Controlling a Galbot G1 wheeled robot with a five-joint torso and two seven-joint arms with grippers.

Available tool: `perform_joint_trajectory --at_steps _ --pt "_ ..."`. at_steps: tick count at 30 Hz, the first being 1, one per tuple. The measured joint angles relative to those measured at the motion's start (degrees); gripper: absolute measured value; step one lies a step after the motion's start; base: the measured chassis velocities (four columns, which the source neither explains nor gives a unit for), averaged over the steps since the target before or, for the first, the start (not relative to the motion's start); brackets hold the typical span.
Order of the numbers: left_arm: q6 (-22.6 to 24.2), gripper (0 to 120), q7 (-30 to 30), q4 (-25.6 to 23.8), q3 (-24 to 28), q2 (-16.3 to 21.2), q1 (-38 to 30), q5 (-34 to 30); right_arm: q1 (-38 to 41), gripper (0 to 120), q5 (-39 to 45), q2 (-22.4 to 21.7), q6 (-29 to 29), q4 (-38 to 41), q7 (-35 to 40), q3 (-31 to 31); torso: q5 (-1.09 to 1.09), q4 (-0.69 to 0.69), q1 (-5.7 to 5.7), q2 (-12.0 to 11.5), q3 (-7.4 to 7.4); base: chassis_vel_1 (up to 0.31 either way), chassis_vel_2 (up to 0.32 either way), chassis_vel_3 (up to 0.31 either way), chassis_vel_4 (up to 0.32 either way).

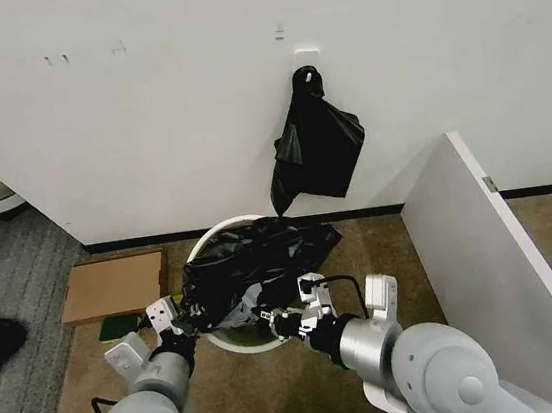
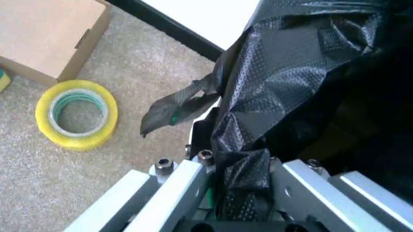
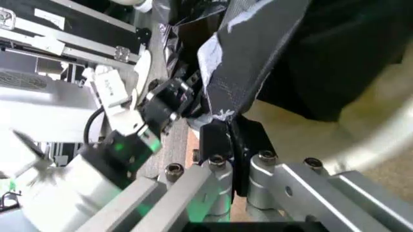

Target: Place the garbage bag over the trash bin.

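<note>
both your arms reach forward low: left gripper (image 1: 184, 326) and right gripper (image 1: 273, 325) each pinch the garbage bag (image 1: 254, 270) heaped over the trash bin (image 1: 234, 344) near rim.

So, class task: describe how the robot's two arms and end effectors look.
Both arms are rounded, glossy silver-grey shells with black joint bands. The left end effector and right end effector have brushed-aluminium finger bars with bolts. A black cable loops over the right wrist.
</note>
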Motion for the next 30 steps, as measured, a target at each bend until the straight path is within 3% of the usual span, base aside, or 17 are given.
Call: perform_joint_trajectory --at_steps 20,30 --pt "-2.58 1 -2.07 1.76 -1.6 -0.21 -3.49 -4.74 -9.74 0 -6.39 -2.54 -2.96 2.78 -0.63 -2.45 0.0 -0.01 0.0 0.01 0.0 0.0 0.0 0.0 0.0" --pt "-2.59 1 -3.01 -0.63 -2.75 -0.16 -3.32 -8.52 -7.48 0 -8.89 -0.24 -3.43 -1.94 -0.95 -6.06 0.0 0.0 0.0 0.02 0.0 0.0 0.0 0.0 0.0"
